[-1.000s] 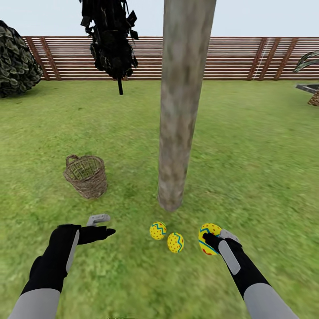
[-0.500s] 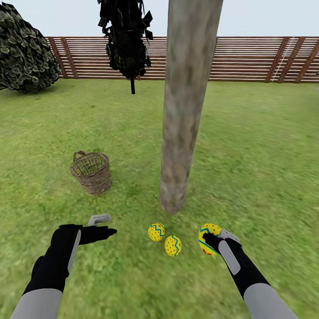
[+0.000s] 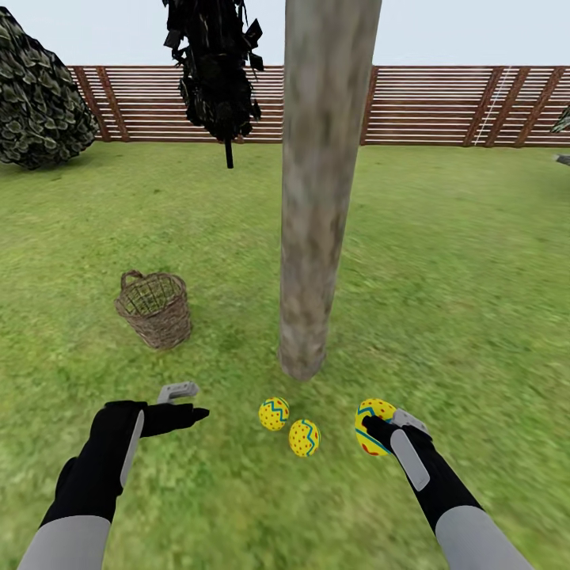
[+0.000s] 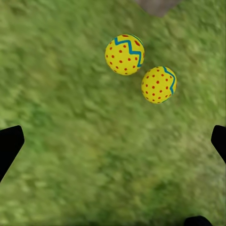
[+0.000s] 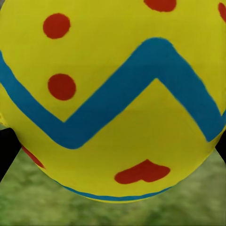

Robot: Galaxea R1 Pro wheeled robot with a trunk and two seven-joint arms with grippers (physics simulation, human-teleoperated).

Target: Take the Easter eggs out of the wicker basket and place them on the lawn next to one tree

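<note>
The tree (image 3: 315, 237) rises as a thick grey-brown trunk from the lawn (image 3: 459, 285) in the middle of the head view. Two yellow Easter eggs (image 3: 274, 413) (image 3: 304, 438) lie on the grass just in front of its base; the left wrist view has them too (image 4: 125, 54) (image 4: 159, 84). My right gripper (image 3: 377, 427) is shut on the third egg (image 3: 369, 419), just right of the other two; up close it is a yellow shell with a blue zigzag (image 5: 113, 99). My left gripper (image 3: 184, 402) hangs open over bare grass, left of the eggs. The wicker basket (image 3: 154, 309) stands upright left of the trunk, with no egg visible inside.
A narrow black conifer (image 3: 214, 71) stands behind the basket and a dark bush (image 3: 39, 103) at the far left. A slatted wooden fence (image 3: 443, 103) closes the back of the lawn. Open grass stretches to the right of the trunk.
The whole view has swung slightly, so tree, basket and lying eggs sit a little further left than half a second ago. Both arms keep their pose and the right gripper still holds its egg.
</note>
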